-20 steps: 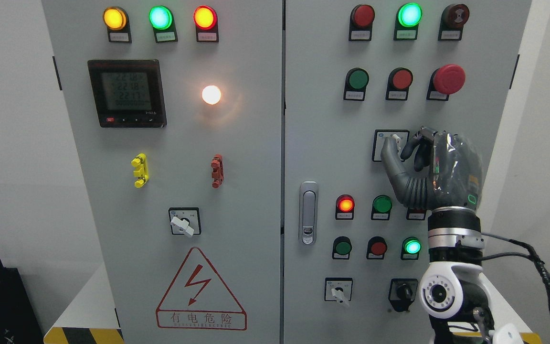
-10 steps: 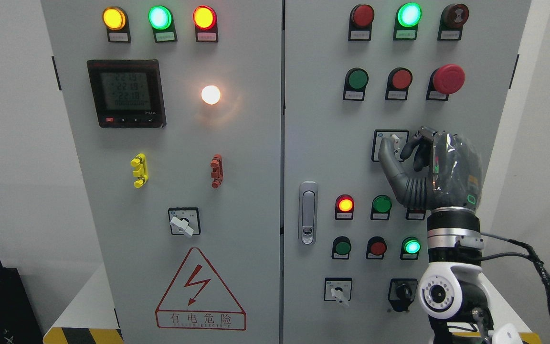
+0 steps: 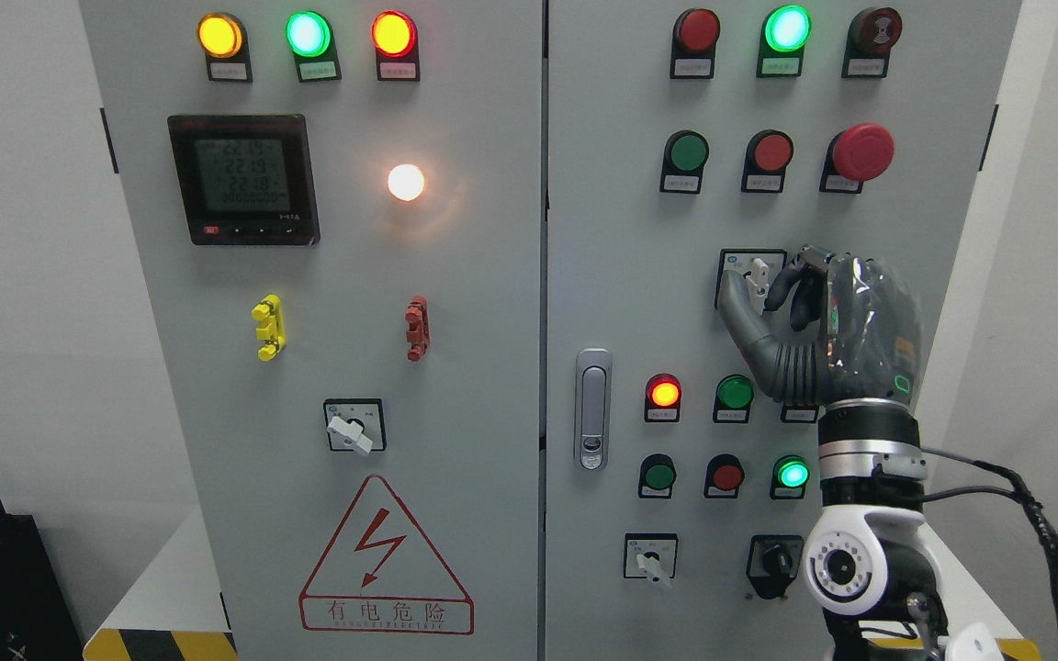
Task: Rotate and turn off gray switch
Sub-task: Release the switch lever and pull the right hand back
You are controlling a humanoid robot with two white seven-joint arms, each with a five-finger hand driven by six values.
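Fingers (image 3: 738, 308) of the right hand (image 3: 837, 335): thumb and a dark forefinger curled in and pinching the gray switch (image 3: 757, 273), thumb on its left side, forefinger on its right. Most of the pale knob shows between them. The switch sits on a square plate in the middle of the right cabinet door (image 3: 621, 275), below the red mushroom button (image 3: 862, 151) and above the row holding a lit red lamp (image 3: 664, 393) and a green button (image 3: 735, 392). Palm faces the panel, back of the hand toward the camera, wrist rising from the lower right edge of view and covering part of that row. Lower on the same door: a lit green lamp (image 3: 793, 474), a small white selector (image 3: 649, 561) and a black selector (image 3: 775, 557). Left door carries a meter display (image 3: 243, 179) and a white-handled switch (image 3: 352, 429). Left hand out of view.
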